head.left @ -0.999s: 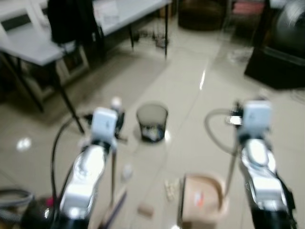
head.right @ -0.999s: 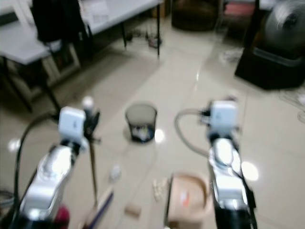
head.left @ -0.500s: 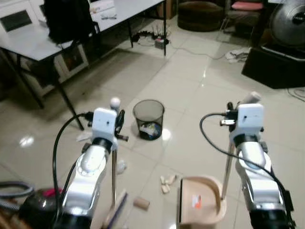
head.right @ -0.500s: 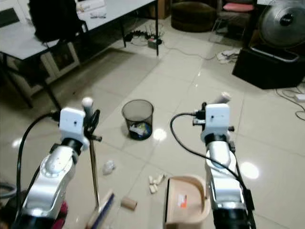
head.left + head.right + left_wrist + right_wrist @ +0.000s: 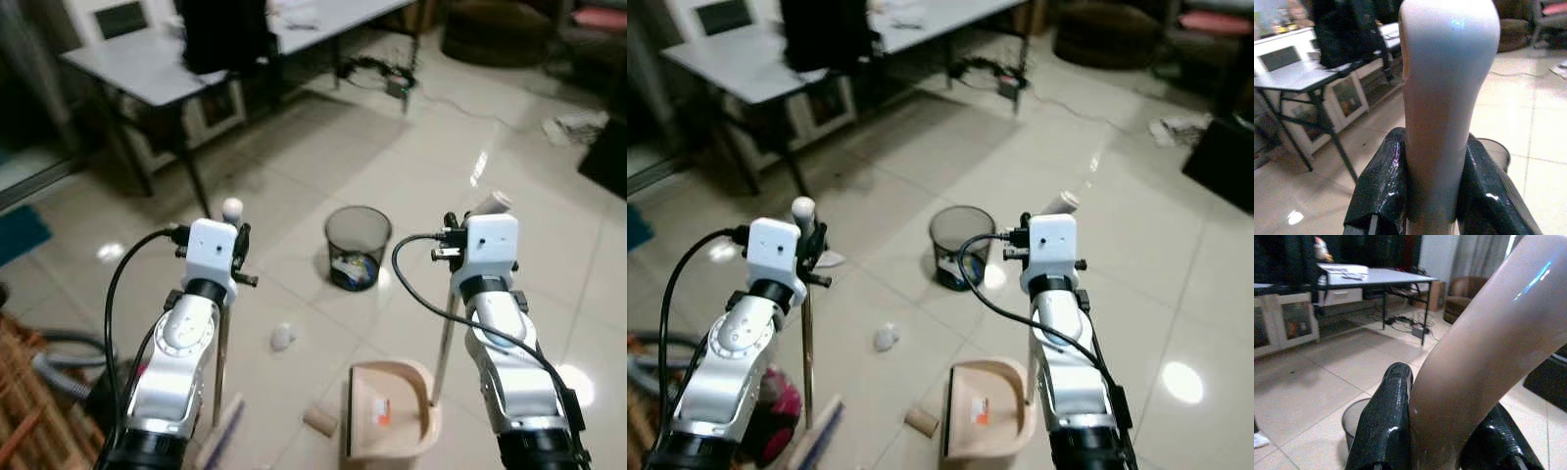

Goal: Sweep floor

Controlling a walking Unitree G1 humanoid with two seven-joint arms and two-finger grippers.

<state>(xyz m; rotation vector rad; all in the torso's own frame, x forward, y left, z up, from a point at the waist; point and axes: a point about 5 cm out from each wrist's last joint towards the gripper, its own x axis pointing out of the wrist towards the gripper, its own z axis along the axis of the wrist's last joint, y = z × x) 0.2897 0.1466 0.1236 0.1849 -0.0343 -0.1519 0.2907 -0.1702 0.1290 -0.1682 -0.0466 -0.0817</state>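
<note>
My left gripper (image 5: pixel 236 242) is shut on the top of the broom handle (image 5: pixel 1447 88), held upright. The metal shaft runs down to the broom head (image 5: pixel 221 443) on the tiles near my feet. My right gripper (image 5: pixel 452 227) is shut on the beige grip of the dustpan handle (image 5: pixel 1484 362). Its pole drops to the beige dustpan (image 5: pixel 388 423), which rests on the floor with its mouth facing the broom. A crumpled white paper (image 5: pixel 282 338) and a small tan cylinder (image 5: pixel 318 421) lie on the tiles between broom and pan.
A black mesh wastebasket (image 5: pixel 358 246) with litter inside stands ahead on the tiles. A grey table (image 5: pixel 171 70) with dark legs is at the back left, cables (image 5: pixel 390 80) beyond it. A red vacuum (image 5: pixel 776 411) with hose and a wicker basket (image 5: pixel 27 426) sit at my lower left.
The whole view has swung left, so the bin and table sit further right. Both grippers keep their hold. The small beige pieces seen by the pan's mouth are out of sight now.
</note>
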